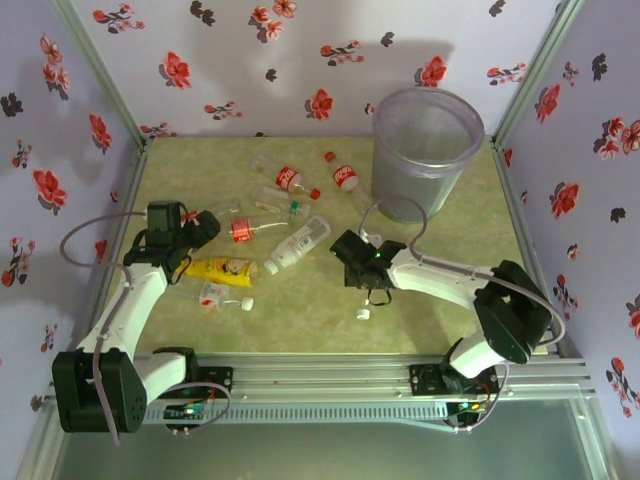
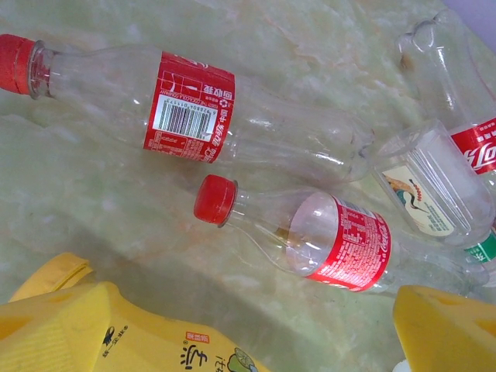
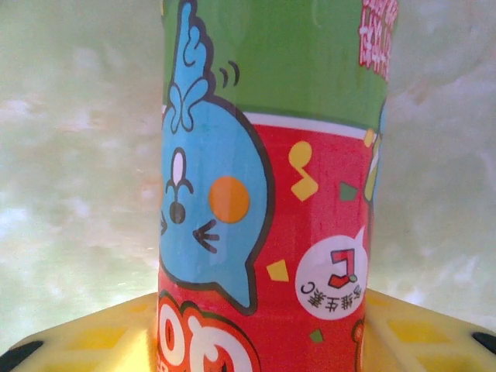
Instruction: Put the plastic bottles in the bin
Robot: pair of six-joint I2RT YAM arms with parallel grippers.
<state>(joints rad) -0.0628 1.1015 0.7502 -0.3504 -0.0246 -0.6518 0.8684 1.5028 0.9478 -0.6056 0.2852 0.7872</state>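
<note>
The left tool (image 1: 203, 230) is held with its jaws wide apart, close to the yellow bottle (image 1: 225, 267) that lies on the table (image 1: 300, 320). A cartoon-labelled bottle (image 3: 271, 194) is seen between the yellow fingers (image 3: 85, 337) of the right tool (image 1: 360, 265); whether it is clamped cannot be told. Several red-labelled bottles (image 1: 288, 178) and 1 white-labelled bottle (image 1: 300, 243) are scattered on the table, left of the bin (image 1: 415, 185), which is stood upright at the far right corner.
</note>
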